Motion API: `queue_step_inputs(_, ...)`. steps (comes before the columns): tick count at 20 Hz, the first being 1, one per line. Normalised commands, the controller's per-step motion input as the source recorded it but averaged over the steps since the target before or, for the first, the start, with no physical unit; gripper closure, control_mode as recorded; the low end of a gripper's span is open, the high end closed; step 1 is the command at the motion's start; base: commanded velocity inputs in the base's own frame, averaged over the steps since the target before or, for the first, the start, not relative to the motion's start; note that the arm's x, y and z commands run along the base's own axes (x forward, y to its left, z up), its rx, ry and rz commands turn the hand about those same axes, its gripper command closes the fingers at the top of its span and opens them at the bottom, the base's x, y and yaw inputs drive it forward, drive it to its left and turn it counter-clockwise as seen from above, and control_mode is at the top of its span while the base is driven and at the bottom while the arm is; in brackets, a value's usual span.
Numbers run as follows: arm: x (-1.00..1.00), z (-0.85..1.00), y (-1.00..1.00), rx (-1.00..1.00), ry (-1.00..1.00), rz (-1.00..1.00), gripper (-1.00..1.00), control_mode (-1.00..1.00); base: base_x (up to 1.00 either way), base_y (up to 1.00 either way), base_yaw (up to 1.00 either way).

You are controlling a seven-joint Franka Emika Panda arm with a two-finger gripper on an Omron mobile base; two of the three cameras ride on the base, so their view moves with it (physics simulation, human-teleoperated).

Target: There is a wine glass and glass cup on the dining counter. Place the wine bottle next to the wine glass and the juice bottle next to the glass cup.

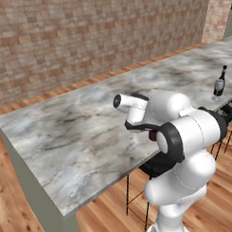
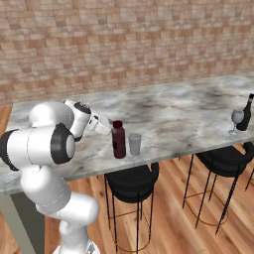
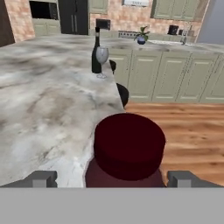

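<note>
Dining counter (image 2: pixel 188 111): a long slab of grey-veined marble running before a brick wall (image 2: pixel 124 39), with a wood-plank floor (image 2: pixel 173 223) beneath and a plain grey-green end panel at its near end in the left base view. Two black stools (image 2: pixel 133 181) stand fully in sight along its near edge in the right base view, with part of another at the right margin. In the hand view, pale green cabinets (image 3: pixel 175 74) and a dark appliance close the far side of the room.

Arm: the white arm folds upward from the base, its forearm reaching over the counter edge toward the juice bottle (image 2: pixel 118 140). The gripper (image 3: pixel 112 178) sits level with the bottle's top; its two finger tips stand spread wide, one to each side of the maroon cap, with a visible gap to each and nothing pinched.

Contents of the counter, counted: one juice bottle, upright near the near edge; one glass cup (image 2: pixel 134 144), upright just beside it on its right in the right base view; one wine bottle (image 2: pixel 244 114), upright toward the far end; one wine glass (image 2: pixel 236 120), upright just beside the wine bottle. The two pairs stand well apart.
</note>
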Motion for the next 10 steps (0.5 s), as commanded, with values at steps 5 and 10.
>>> queue_step_inputs(5,-0.08,0.01,0.02,0.00,0.00,0.00,-1.00,-1.00,0.00,0.00,0.00)
queue_step_inputs(10,-0.09,0.00,0.07,0.00,0.00,0.00,-1.00,-1.00,0.00,0.00,0.00)
